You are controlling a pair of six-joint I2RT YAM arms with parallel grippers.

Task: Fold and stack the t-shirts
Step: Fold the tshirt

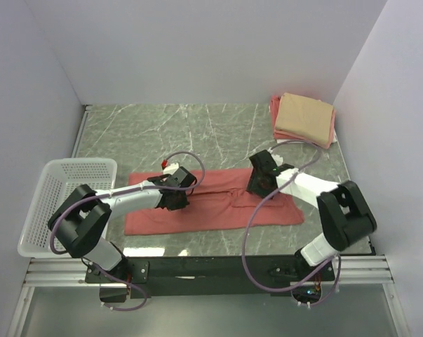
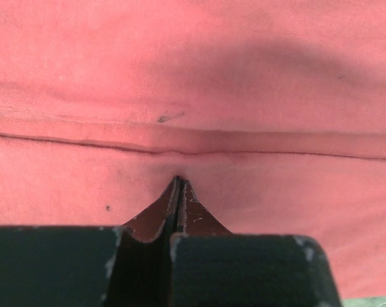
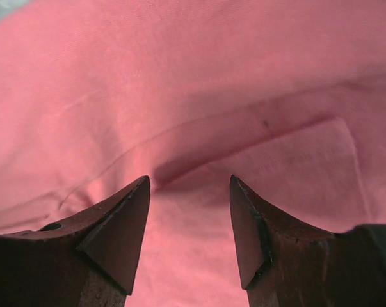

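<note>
The large salmon-red t-shirt (image 1: 218, 207) lies flat as a long band across the middle of the table. My left gripper (image 1: 175, 199) is down on its left part. In the left wrist view it (image 2: 178, 183) is shut, its tips together at the salmon-red cloth (image 2: 193, 83) just below a seam. My right gripper (image 1: 257, 187) is down on the shirt's right part. In the right wrist view it (image 3: 189, 182) is open, its tips pressed on the cloth (image 3: 180, 83) either side of a crease. A folded tan t-shirt (image 1: 306, 116) lies on a folded pink one (image 1: 275, 107) at the back right.
A white mesh basket (image 1: 62, 200) stands at the left edge, beside the left arm. White walls close in the back and both sides. Purple cables loop over both arms above the shirt. Green marbled table (image 1: 197, 130) shows behind the shirt.
</note>
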